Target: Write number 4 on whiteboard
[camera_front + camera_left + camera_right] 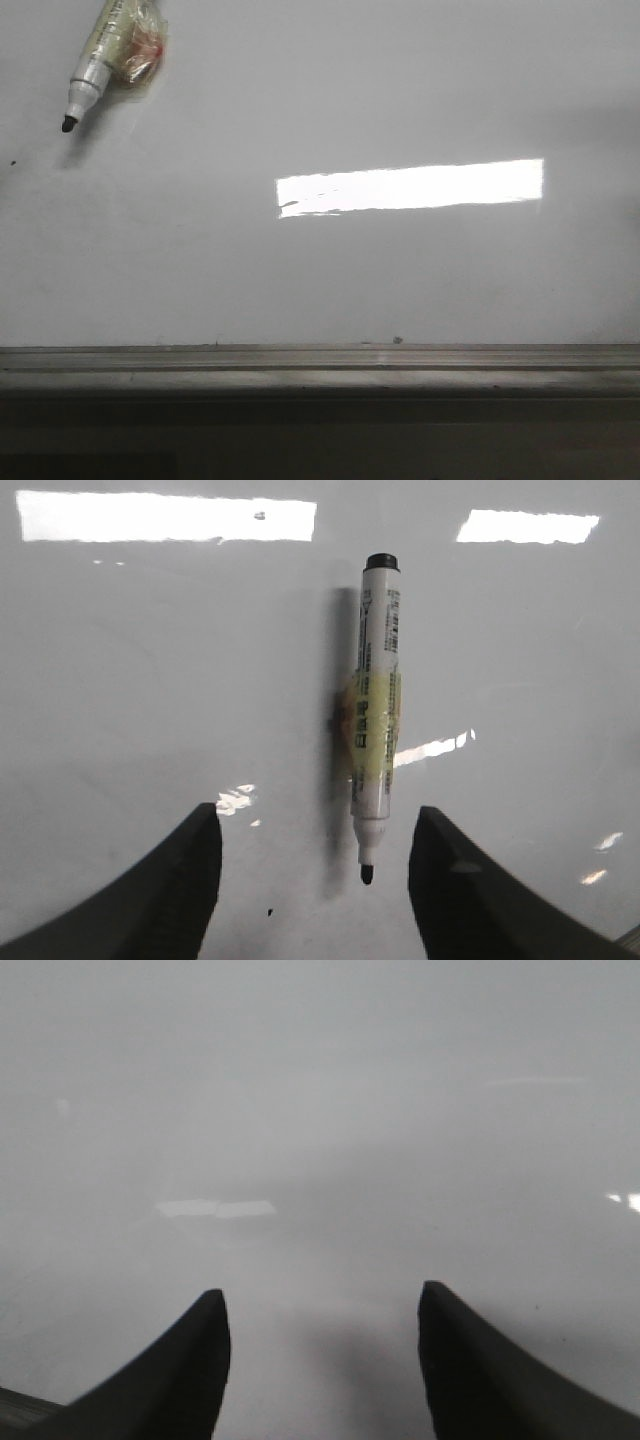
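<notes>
Glossy white-grey, the whiteboard (320,280) fills nearly the whole front view, with a bright rectangular glare (410,187) just right of centre and a grey metal ledge (320,365) running along its 6 o'clock edge. No drawn 4 shows on it in any view. A marker (95,70) lies on the board at about 10 o'clock in the front view, uncapped, black tip pointing toward 7 o'clock; its white barrel is wrapped partway in yellowish tape, with a reddish patch beside it that is too blurred to make out. A tiny dark speck (13,162) sits on the board near the left edge, below the marker.

From the left wrist, the marker (375,710) lies flat on the board between and beyond the left fingers (160,900) — they are spread wide, touching nothing, and the tip points back into the gap between them. The left gripper (315,825) holds nothing.

From the right wrist, the right fingers (170,1380) are likewise spread apart over bare, hazy board (320,1110); the right gripper (320,1305) is empty — no marker appears in this view.
</notes>
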`<state>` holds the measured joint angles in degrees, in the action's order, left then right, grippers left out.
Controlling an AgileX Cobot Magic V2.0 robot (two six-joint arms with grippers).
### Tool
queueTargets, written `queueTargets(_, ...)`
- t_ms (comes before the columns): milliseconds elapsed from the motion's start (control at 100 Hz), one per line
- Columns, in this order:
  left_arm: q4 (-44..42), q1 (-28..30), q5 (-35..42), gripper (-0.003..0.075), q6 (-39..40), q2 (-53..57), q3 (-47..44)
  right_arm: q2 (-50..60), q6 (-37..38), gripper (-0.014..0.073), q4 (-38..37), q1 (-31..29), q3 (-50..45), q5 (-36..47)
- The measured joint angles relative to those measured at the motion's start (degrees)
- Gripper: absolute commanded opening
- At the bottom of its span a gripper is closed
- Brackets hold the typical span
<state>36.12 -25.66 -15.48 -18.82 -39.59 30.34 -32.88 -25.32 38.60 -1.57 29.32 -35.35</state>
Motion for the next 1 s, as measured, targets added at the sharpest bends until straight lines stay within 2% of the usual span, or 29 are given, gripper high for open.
queueTargets(280, -0.4, -9.4, 8.9, 0.0375, -0.1, -11.2, 1.9, 0.0, -0.1, 0.0384, 0.1, 0.0, 0.0, 0.0)
queueTargets(570, -1.7, -10.1, 11.2, 0.0368, -0.1, -18.5, 5.3, 0.0, -0.5, 0.0384, 0.1, 0.0, 0.0, 0.0)
queueTargets(670, -2.3, -10.1, 11.6, 0.0293, -0.1, -19.2, 5.8, 0.0, -0.5, 0.0384, 0.1, 0.0, 0.0, 0.0)
queueTargets(890, -3.8, -10.1, 11.4, -0.0022, -0.1, -19.3, 5.8, 0.0, -0.6, 0.0384, 0.1, 0.0, 0.0, 0.0)
queueTargets(1000, -4.1, -10.1, 11.1, -0.0020, -0.1, -19.3, 5.9, 0.0, -0.6, 0.0384, 0.1, 0.0, 0.0, 0.0)
